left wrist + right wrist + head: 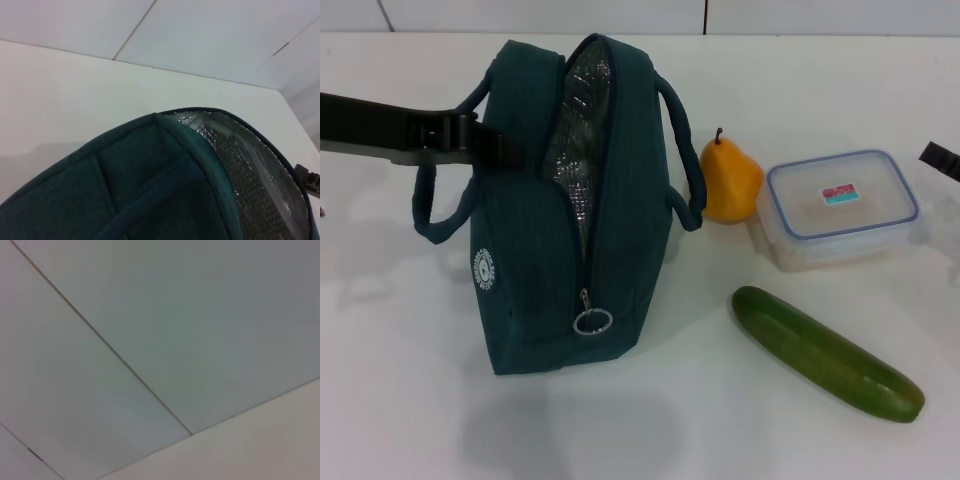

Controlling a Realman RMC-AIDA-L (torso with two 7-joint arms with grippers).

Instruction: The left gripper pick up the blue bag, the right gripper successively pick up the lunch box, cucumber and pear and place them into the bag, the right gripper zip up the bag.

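Three items wait near counter's right edge; lunch box (841, 206) looks rigid, slick, best gripped across its short sides, left gripper (470, 140) at soft blue bag (570, 230), fingers' state can't tell.

One blue bag (575, 210) stands on the worktop (410, 400), with two loop handles, one ring-pull zipper and one round white logo. One pear (728, 180), one lunch box (840, 205) carrying one small sticker, and one cucumber (825, 352) lie beside it. Two arms show: the left gripper (470, 138) at the bag's side, and a sliver of the right gripper (942, 160) at the edge.
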